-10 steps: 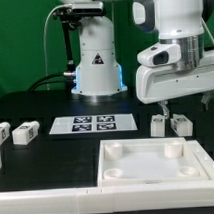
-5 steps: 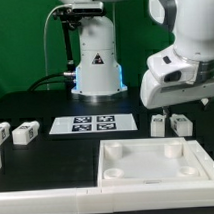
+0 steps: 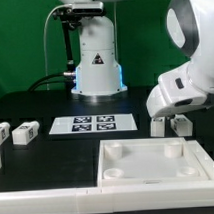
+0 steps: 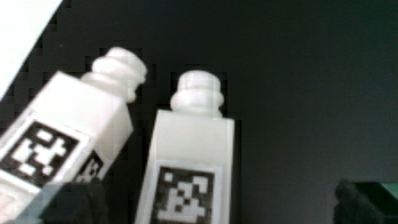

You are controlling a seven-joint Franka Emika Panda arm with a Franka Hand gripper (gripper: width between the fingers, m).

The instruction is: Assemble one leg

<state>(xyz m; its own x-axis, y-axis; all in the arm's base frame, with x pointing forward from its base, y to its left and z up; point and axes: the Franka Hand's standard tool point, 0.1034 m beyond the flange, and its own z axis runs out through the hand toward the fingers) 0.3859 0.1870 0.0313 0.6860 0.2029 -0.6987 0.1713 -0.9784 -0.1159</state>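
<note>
In the exterior view the arm's white wrist housing [image 3: 182, 87] hangs low near the right edge of the black tabletop [image 3: 47, 169], leaning over the leg [image 3: 181, 123], which sits just beside a second leg [image 3: 158, 124]. From here the housing hides the jaws, so this view does not show how they stand. The wrist view fills that gap. Two dark fingertips [image 4: 374, 196] sit at opposite sides of the picture, so the jaws are spread wide and have hold of nothing. The leg [image 4: 192, 150] lies on the dark surface roughly midway between them. That view also shows what the exterior one is too coarse to give: each block ends in a rounded, stepped peg, each has a black-and-white tag on its upper face, and the two lie near each other with a narrow dark gap between them, the second leg [image 4: 71, 120] slightly askew. The exterior view alone shows the wider layout. The marker board [image 3: 93, 123] lies flat at mid-tabletop in front of the robot base [image 3: 95, 57]. A large white panel [image 3: 157, 175] with round corner sockets sits toward the front right corner. Two more white blocks [image 3: 25, 132] rest near the left edge, well apart from the leg.
</note>
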